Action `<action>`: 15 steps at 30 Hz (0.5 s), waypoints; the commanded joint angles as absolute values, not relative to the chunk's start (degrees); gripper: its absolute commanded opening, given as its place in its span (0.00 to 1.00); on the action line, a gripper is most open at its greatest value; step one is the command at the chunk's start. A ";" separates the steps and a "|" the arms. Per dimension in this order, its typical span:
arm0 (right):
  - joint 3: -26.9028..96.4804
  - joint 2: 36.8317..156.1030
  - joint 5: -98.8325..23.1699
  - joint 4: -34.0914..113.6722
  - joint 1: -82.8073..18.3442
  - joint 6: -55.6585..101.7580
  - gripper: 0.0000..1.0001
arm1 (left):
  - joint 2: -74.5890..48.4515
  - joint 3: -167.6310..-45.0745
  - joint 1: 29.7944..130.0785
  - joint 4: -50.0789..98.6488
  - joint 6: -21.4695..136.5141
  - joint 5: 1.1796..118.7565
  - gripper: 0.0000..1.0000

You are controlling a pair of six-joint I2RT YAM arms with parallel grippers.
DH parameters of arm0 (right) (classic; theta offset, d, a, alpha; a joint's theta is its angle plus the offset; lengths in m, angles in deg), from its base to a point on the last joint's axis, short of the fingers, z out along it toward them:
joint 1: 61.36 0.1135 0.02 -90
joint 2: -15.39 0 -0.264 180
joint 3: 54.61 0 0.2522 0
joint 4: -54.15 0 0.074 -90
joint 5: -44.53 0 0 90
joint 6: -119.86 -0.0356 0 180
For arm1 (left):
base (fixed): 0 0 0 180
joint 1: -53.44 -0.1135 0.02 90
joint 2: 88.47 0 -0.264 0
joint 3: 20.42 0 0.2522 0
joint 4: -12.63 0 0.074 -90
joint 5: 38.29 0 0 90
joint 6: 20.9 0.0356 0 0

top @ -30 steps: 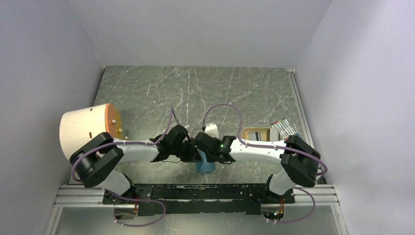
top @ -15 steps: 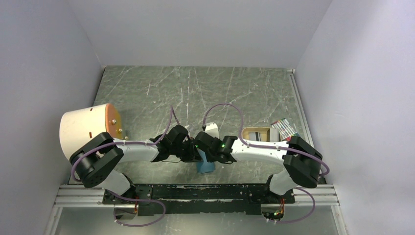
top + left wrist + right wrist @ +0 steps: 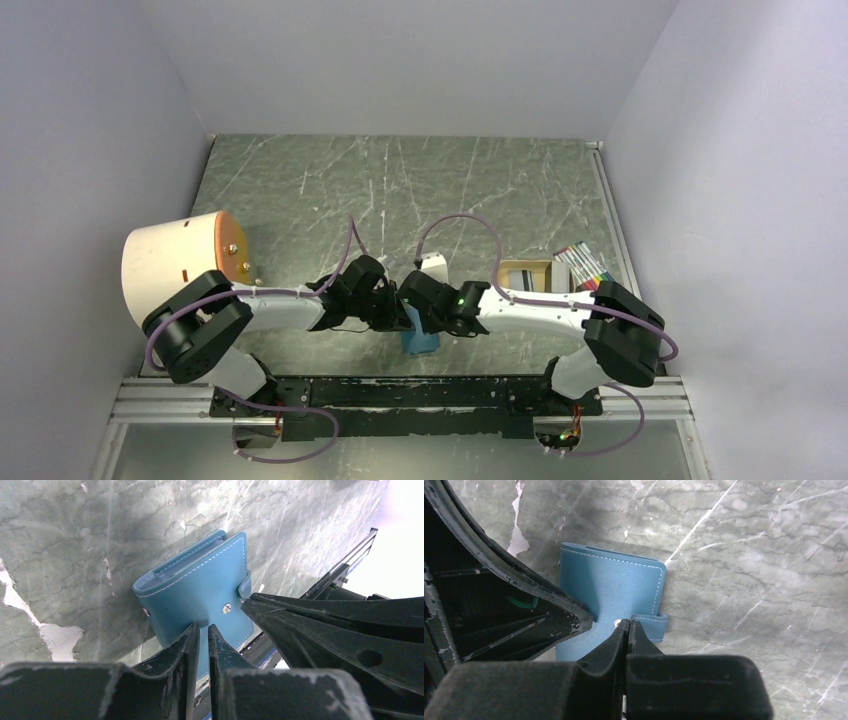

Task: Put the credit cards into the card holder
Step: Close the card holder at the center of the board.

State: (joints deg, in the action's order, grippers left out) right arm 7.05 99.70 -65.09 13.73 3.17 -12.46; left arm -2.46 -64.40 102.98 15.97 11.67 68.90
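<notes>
Closing over the last second, your right gripper (image 3: pixel 628 623) now has its jaws pressed fully together. The tips sit right at the stud where the snap tab (image 3: pixel 651 621) wraps the edge of the card holder (image 3: pixel 614 585), at the centre of the right wrist frame. From that view you cannot tell whether the tab is caught between the tips or whether they have met just beside it.

Your left gripper (image 3: pixel 201 627) has not changed. Its jaws stand a thin slit apart with teal showing in the slit, so it reads as nipping the lower edge of the holder's cover, at the bottom centre of its frame.

The holder has not moved. It is tilted up and folded shut on the table (image 3: pixel 400 190), low in the middle of the overhead frame.

Overhead, your right arm's elbow has slid slightly toward the lower right. That uncovers more of the tan tray (image 3: pixel 527 272) and the markers (image 3: pixel 583 265) at the right. A pale part of your right gripper sits just above the two grippers.

For the task, you are only at the opening step, and no card is in yet. If the tab is truly pinched, a pull should draw the loose tab back while the left claw anchors the holder. If it is not, expect the tips to slip off.
</notes>
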 commanded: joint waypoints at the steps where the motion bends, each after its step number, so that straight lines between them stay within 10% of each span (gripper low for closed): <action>1: 4.61 98.56 -62.07 18.59 3.60 -13.85 0.00 | -2.85 -63.24 102.75 18.23 12.37 67.99 0.19; 15: 4.55 99.10 -61.49 19.58 3.58 -13.44 0.00 | -2.97 -63.29 102.76 18.29 12.41 67.91 0.19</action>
